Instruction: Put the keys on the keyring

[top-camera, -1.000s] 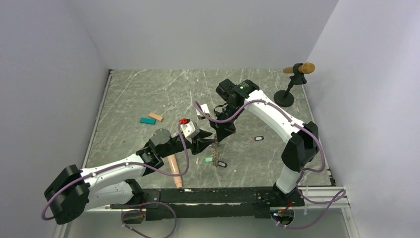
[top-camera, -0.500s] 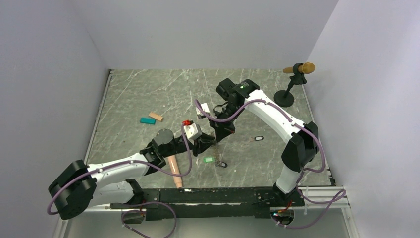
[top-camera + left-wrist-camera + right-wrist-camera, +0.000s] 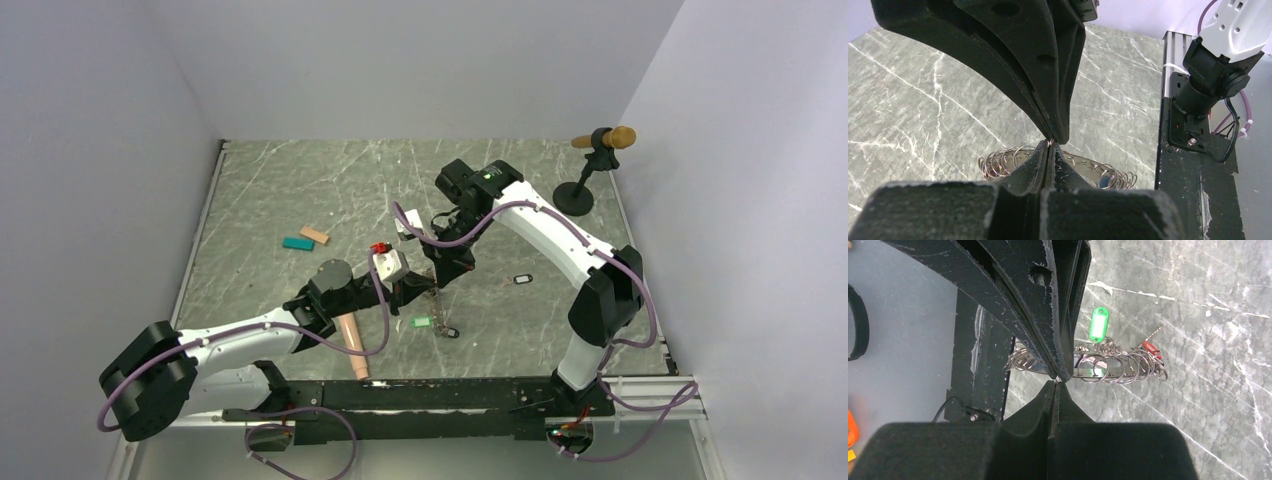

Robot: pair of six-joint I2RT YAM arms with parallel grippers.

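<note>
Keyring (image 3: 437, 310) trailed down to the desk (image 3: 300, 190) at centre frame, its thin top pinched by the left jaws and right jaws, both shut tip to tip. A green key (image 3: 1099, 323) seemed threaded; a red key (image 3: 378, 246) and dark tag (image 3: 522, 279) seemed threaded too.

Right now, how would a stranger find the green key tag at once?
Find the peach cylinder near the table's front edge. Just right of it is the green key tag. The dark tag beside it differs: only this one is green.
</note>
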